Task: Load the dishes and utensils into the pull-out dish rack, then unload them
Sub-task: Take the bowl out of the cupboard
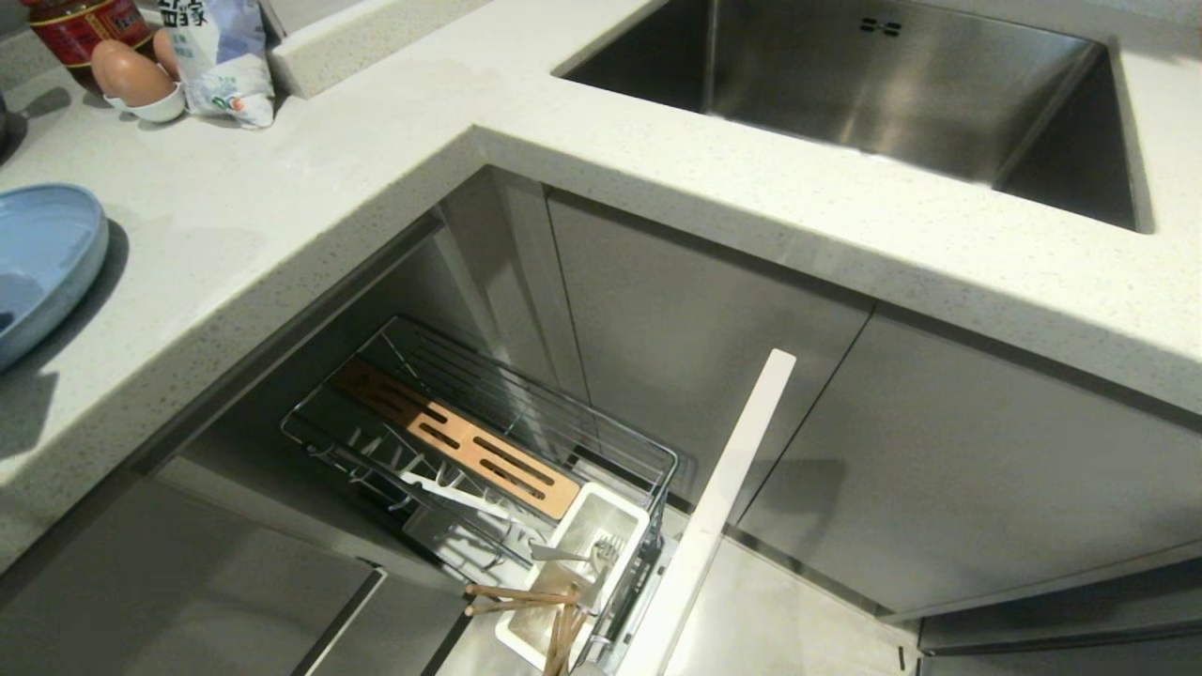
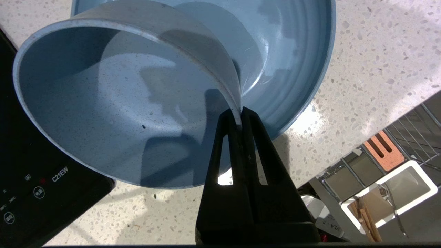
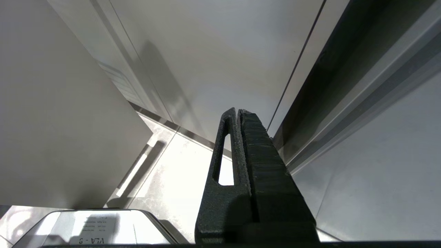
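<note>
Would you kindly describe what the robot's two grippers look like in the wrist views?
Both look alike. The left gripper has two matte black, wedge-shaped fingers tapering to narrow tips, each with a long slot cut through it. The right gripper has the same black tapered fingers, with a grainy surface and fine ridges on one side. No cables or markings show on the fingers.

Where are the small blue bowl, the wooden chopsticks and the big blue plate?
bowl [image 2: 113, 113], left wrist view, inner floor.
chopsticks [image 1: 521, 595], head view, middle of the sticks.
plate [image 1: 56, 249], head view, its outer rim.
</note>
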